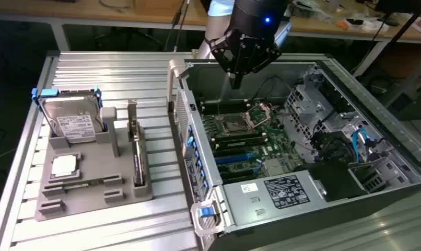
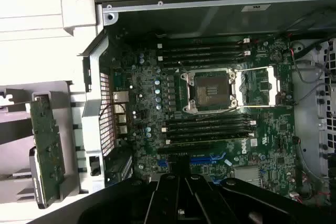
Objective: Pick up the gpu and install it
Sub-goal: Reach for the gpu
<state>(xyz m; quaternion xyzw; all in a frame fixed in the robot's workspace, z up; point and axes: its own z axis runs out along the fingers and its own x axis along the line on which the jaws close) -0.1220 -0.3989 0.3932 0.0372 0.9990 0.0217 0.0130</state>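
- Green gpu (image 1: 137,157) (image 2: 46,148): stands on edge in a slot of the grey holder (image 1: 92,191), which rests on the slatted metal table (image 1: 106,68) outside the case, towards the exterior view's left.
- Gripper (image 1: 235,81) (image 2: 181,192): black, fingers pressed together with nothing between them. It hangs above the open computer case (image 1: 189,130), over the motherboard (image 1: 242,144) and well apart from the gpu.
- Hard drive (image 1: 71,123): in a blue frame, propped in the same holder near the gpu.
- CPU socket (image 2: 210,90): lies between two banks of memory slots.
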